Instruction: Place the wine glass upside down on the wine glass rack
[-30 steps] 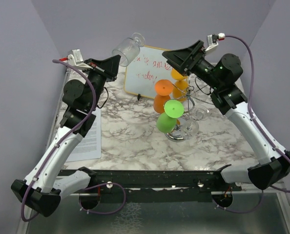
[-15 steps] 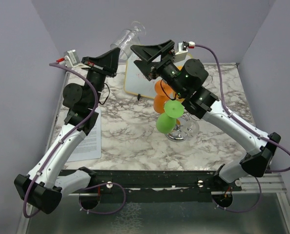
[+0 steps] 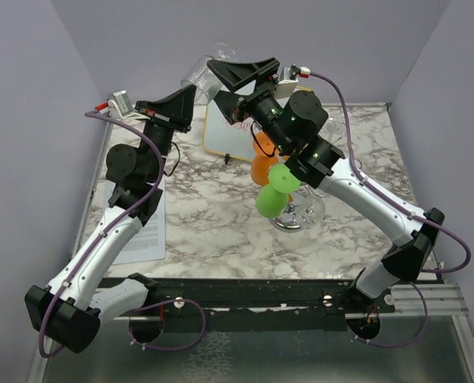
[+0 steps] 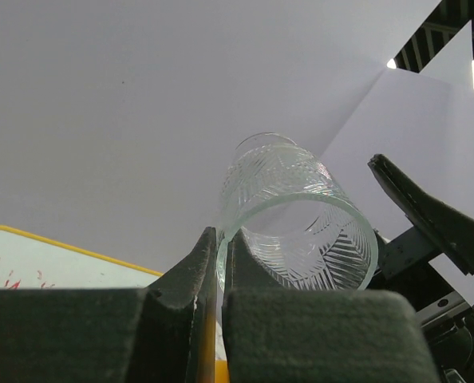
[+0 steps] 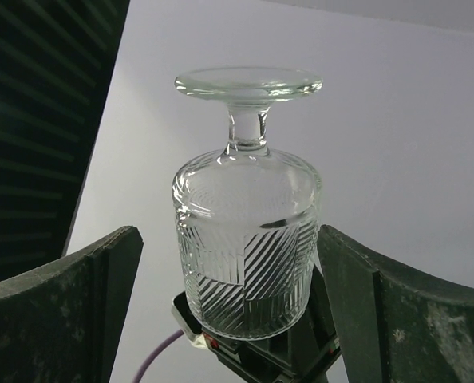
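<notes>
A clear ribbed wine glass (image 3: 206, 70) is held high at the back, foot end away from my left arm. My left gripper (image 3: 191, 89) is shut on its rim; the left wrist view shows the rim wall pinched between the fingers (image 4: 219, 239). My right gripper (image 3: 223, 84) is open, its fingers (image 5: 101, 275) apart on either side of the glass bowl (image 5: 249, 231), not touching it. The wine glass rack (image 3: 315, 188), a silver wire stand on a round shiny base (image 3: 291, 224), stands right of centre, below the right arm.
Two orange glasses (image 3: 262, 167) and a green one (image 3: 273, 195) hang upside down on the rack. A yellow-framed whiteboard (image 3: 219, 132) leans at the back. A printed sheet (image 3: 145, 227) lies at the left. Purple walls close in on three sides.
My right arm has swung left from over the rack to the raised glass, its open fingers now around the bowl. My left gripper keeps holding the glass up.
</notes>
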